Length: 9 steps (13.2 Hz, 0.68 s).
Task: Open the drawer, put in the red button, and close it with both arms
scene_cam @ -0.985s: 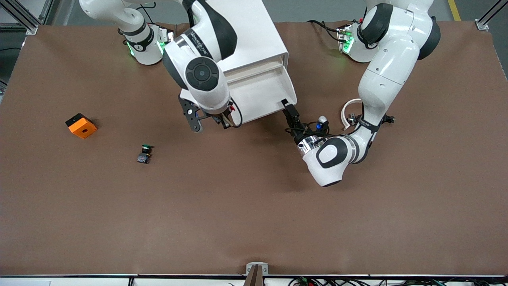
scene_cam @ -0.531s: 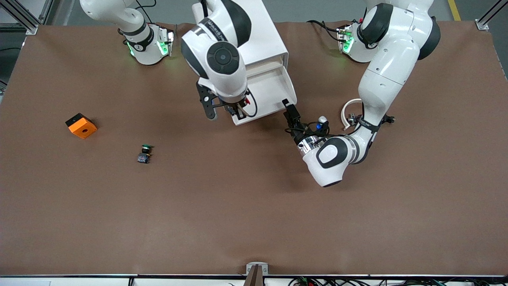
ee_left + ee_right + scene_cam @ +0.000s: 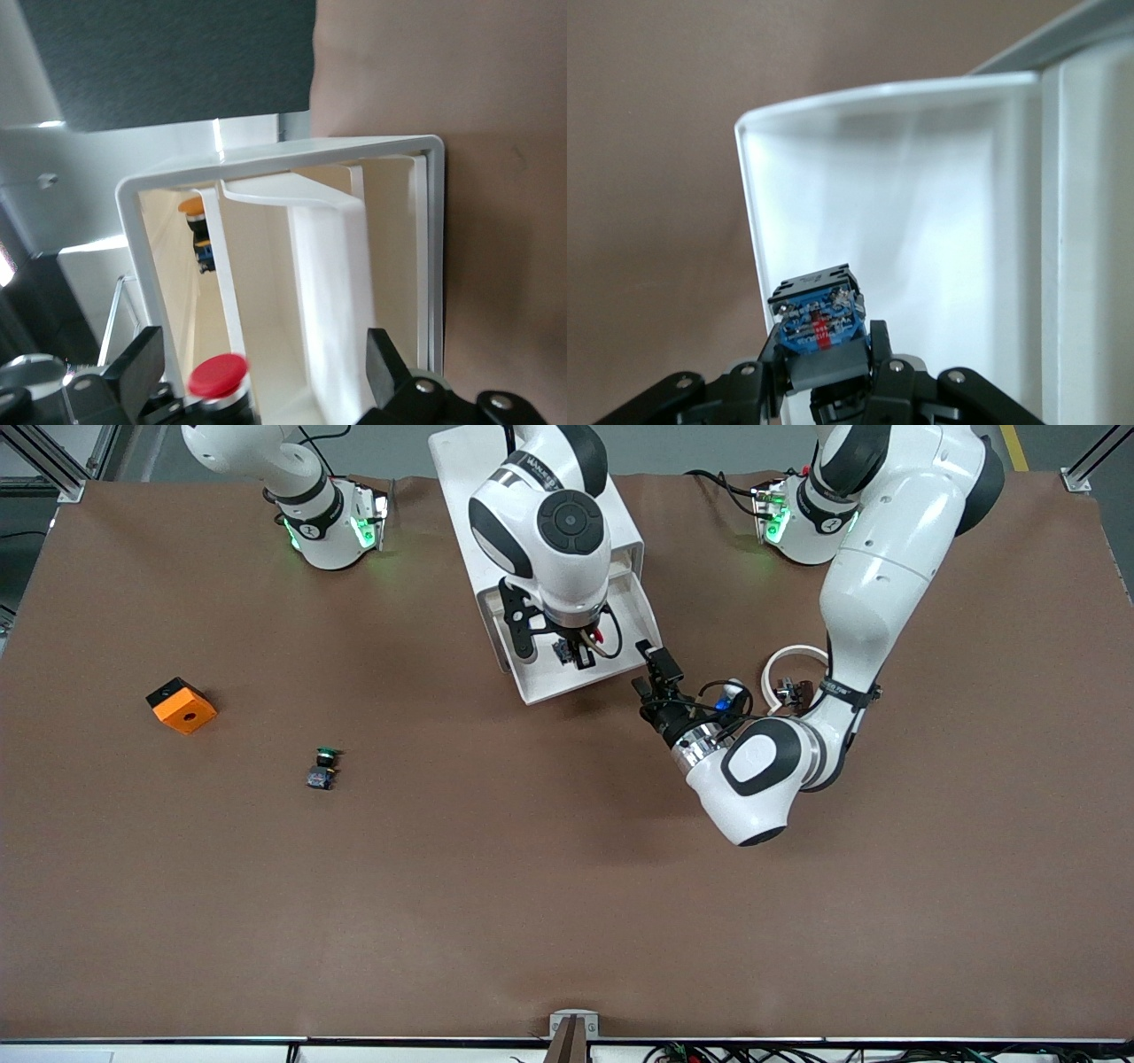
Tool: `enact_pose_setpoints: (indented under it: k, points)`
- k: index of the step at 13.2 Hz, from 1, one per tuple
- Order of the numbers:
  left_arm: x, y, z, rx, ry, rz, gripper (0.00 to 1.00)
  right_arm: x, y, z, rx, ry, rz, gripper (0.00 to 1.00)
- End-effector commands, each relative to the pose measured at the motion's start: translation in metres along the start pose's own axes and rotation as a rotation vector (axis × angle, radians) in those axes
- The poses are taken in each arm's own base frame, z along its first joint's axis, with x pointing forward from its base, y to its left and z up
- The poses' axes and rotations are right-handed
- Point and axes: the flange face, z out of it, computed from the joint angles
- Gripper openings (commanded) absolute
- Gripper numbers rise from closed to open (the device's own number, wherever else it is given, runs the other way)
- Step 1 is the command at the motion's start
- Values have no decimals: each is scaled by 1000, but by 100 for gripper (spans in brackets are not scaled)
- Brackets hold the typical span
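The right gripper (image 3: 567, 651) hangs over the open drawer (image 3: 620, 615) of the white cabinet (image 3: 461, 478), its fingers (image 3: 775, 372) clamped on the red button (image 3: 818, 317). In the right wrist view the button's dark block body with its blue underside faces the camera, pinched between the two black fingers, with the drawer's pale floor and rim under it. In the left wrist view the button's round red cap (image 3: 217, 374) shows low in the frame, inside the drawer's outline, though whether it touches the floor cannot be told. The left gripper (image 3: 654, 673) sits just beside the drawer's corner toward the left arm's end of the table, its fingers (image 3: 385, 363) spread apart and holding nothing; the left wrist view looks straight into the drawer and the cabinet frame around it. Deep in the cabinet, in that same view, a small thing with an orange top (image 3: 191, 205) over a dark body is seen, too hidden to name. On the brown table (image 3: 532, 886), well apart from the cabinet toward the right arm's end, lies the green button (image 3: 322, 767), and farther that way the orange cube (image 3: 181, 705) with a hole in its top.
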Motion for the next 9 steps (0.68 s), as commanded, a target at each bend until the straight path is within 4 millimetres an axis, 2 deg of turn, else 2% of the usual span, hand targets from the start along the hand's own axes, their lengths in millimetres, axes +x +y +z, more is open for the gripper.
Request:
enact_pose_setpoints:
  k: [1, 3, 5, 7, 9]
  points:
    - [0, -35, 1, -65, 57, 126, 100, -23, 9, 6, 4, -1, 51, 0]
    - [9, -33, -16, -129, 52, 187, 100, -33, 12, 12, 3, 4, 91, 0]
    - [10, -34, -29, -259, 102, 302, 100, -38, 14, 20, -5, 11, 119, 0]
    - [21, -24, -37, -347, 147, 399, 100, -47, 17, 27, -6, 18, 142, 0]
    - [31, -23, -42, -406, 215, 529, 100, -57, 17, 39, -8, 28, 158, 0]
